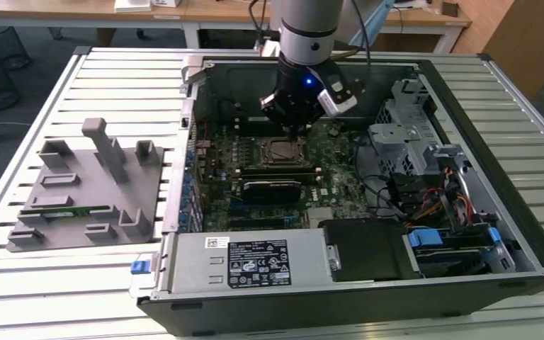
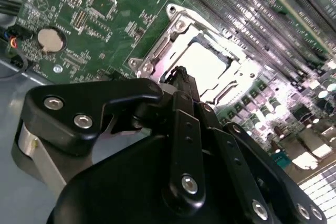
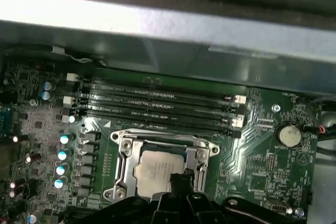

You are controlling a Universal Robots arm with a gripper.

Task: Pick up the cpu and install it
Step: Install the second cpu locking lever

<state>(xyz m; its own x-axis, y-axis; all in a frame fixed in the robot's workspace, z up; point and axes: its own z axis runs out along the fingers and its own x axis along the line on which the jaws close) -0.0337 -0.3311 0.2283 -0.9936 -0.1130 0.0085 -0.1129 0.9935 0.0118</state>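
The cpu (image 3: 156, 169) is a flat silver square lying inside the metal socket frame (image 3: 125, 150) on the green motherboard; in the second wrist view the cpu (image 2: 206, 65) glares white. My gripper (image 3: 179, 178) hangs just above the cpu's edge, its black fingertips (image 2: 181, 75) pressed together with nothing between them. In the exterior view the gripper (image 1: 296, 126) is inside the open computer case, directly over the socket (image 1: 282, 151).
Several empty memory slots (image 3: 157, 103) run beside the socket, and a coin battery (image 3: 290, 135) sits nearby. A grey parts fixture (image 1: 88, 191) with a green memory stick (image 1: 64, 211) lies at the exterior view's left. Power supply (image 1: 244, 262) and drive cage with cables (image 1: 433, 191) crowd the case.
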